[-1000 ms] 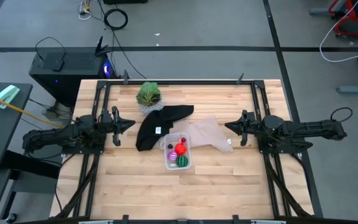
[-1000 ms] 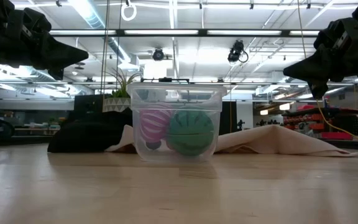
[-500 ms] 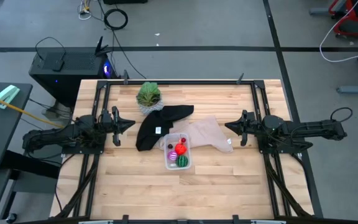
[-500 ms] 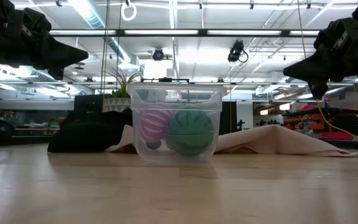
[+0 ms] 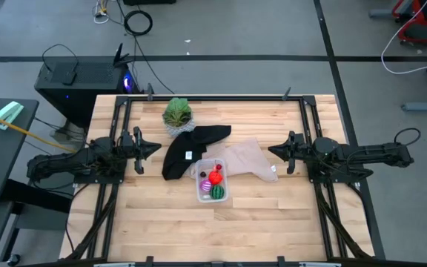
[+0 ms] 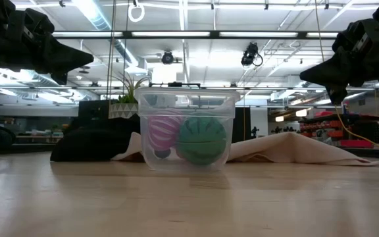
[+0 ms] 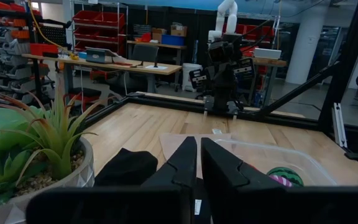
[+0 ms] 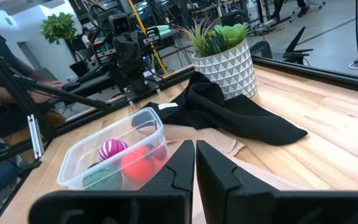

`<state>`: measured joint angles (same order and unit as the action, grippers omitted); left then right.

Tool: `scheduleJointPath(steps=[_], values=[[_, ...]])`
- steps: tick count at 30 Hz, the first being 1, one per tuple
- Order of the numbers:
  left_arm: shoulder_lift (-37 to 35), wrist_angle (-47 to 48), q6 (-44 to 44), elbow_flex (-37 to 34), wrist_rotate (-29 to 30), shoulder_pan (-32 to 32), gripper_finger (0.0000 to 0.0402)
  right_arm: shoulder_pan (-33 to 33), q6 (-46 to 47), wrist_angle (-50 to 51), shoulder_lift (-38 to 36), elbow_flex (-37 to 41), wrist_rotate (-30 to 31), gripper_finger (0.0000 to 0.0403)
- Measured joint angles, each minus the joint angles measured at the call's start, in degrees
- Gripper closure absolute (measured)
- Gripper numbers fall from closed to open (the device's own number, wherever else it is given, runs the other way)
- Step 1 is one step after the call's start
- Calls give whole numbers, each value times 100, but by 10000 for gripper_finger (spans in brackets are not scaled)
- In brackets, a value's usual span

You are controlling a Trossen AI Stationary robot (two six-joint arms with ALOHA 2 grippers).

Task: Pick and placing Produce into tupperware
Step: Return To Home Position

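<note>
Tupperware [image 5: 199,195] stands near the middle of the bench [image 5: 273,222], a clear tub whose end toward the potted plant [image 5: 177,113] meets the black cloth [image 5: 187,148] and the beige cloth [image 5: 247,157]. Inside it lie the red fruit [image 5: 215,178], the green melon-like fruit [image 5: 218,192] at the end away from the plant, and the magenta striped fruit [image 5: 206,185] just beside both. A darker spot at the plant end may be a fourth piece, though it is too small to tell. In the low view the magenta and green pieces sit side by side against the tub's near wall. The left tool [image 5: 156,146] hangs above the bench's left side, well apart from the tub and pointing inward, its two fingers pressed together on nothing. The right tool [image 5: 271,152] hangs opposite on the right side, also pointing inward and well clear of the tub, its fingers likewise closed together and empty
</note>
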<state>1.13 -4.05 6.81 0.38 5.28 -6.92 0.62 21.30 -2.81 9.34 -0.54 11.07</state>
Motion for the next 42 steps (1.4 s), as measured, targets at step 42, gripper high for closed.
scheduleJointPath(steps=[42], values=[[-1,0,2,-2,0,1,370,0,0,-2,0,0,0,380]])
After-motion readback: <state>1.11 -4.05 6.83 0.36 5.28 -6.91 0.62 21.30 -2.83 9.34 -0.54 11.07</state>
